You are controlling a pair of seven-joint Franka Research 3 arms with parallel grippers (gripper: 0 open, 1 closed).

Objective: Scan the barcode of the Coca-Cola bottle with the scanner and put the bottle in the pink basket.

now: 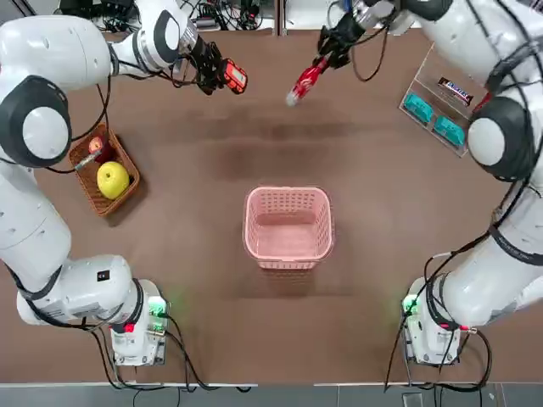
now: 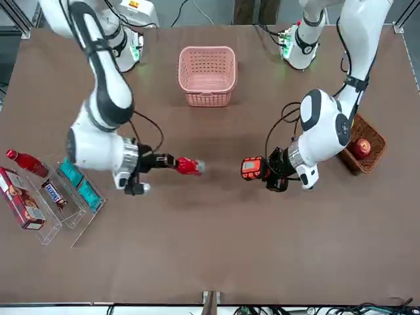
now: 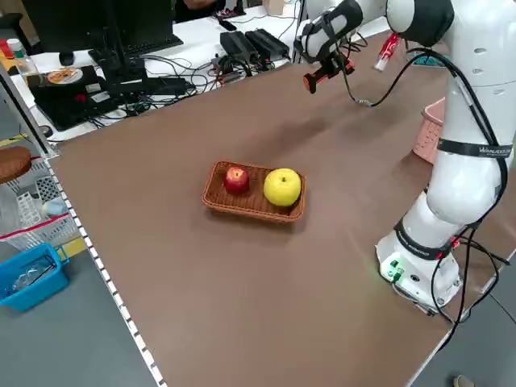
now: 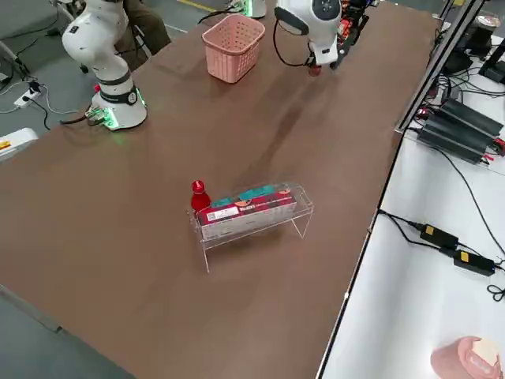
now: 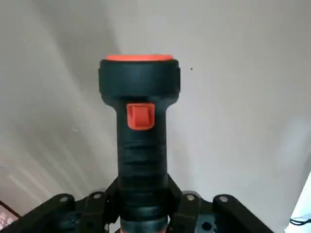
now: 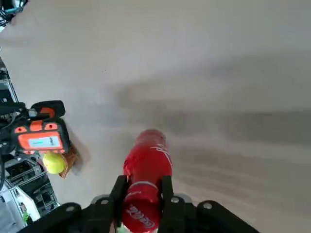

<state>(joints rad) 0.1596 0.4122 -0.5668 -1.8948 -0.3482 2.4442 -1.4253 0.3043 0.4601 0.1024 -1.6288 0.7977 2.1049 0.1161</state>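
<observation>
Beyond the pink basket (image 1: 288,227), left gripper (image 5: 144,213) gripped the scanner (image 5: 142,121); right gripper (image 6: 143,204) clasped the Coca-Cola bottle (image 6: 148,170), both raised, presumably for scanning.

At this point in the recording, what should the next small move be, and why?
Probably bring the bottle a little closer to the scanner: the right gripper holds the bottle, the left gripper the scanner, and a gap separates them.

And between the black-and-orange pistol-shaped scanner (image 1: 235,77) and the slim red plastic bottle (image 1: 305,82) — open air; off to one side, the square pale-pink lattice basket (image 1: 289,259) gapes, nothing above it — a free drop.
</observation>
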